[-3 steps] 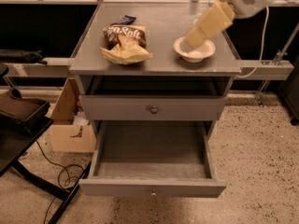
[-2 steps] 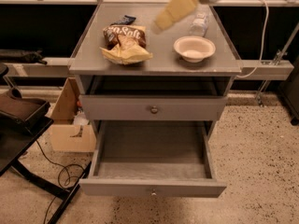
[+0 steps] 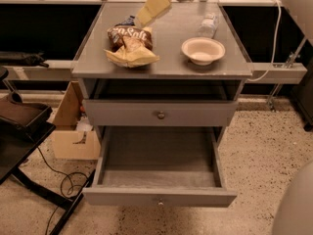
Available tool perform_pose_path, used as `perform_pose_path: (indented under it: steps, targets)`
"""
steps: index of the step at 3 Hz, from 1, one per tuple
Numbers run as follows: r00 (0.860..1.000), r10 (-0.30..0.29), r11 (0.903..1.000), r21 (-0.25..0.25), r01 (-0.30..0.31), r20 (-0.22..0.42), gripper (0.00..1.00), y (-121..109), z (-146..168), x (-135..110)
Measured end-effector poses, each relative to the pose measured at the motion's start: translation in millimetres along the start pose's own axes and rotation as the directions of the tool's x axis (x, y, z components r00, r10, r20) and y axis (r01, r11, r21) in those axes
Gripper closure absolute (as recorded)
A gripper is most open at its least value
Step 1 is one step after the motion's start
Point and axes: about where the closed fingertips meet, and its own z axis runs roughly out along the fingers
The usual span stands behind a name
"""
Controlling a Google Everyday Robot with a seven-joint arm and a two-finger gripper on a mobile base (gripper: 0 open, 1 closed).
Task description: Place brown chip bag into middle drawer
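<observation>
Comparing with a second back, found the tool [image 3: 142, 18] swung from over the bowl [image 3: 203, 50] at 2 o'clock on the desk [image 3: 171, 35] across to 11 o'clock, tip just above the far end of the brown chip bag [image 3: 129, 44]. Could not tell how far open, nor whether touching the bag. Found the brown chip bag unmoved at 10 o'clock on the desk. Saw the middle drawer [image 3: 159, 156] pulled out below at 6 o'clock, under a shut drawer front [image 3: 122, 114]. Noted a dark blue packet [image 3: 128, 20] just behind the bag, partly hidden by the tool, and a clear bottle [image 3: 209, 24] at 1 o'clock.
</observation>
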Motion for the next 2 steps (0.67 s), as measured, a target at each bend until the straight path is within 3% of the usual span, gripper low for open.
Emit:
perform_pose_path:
  steps: [1,2]
  targets:
    - [0.999,-0.017,0.9998,-0.004,0.017,-0.047,0.00,8,33,-16]
    - [0.993,-0.030,0.9995,-0.018,0.028,-0.117,0.00,21,92,-38]
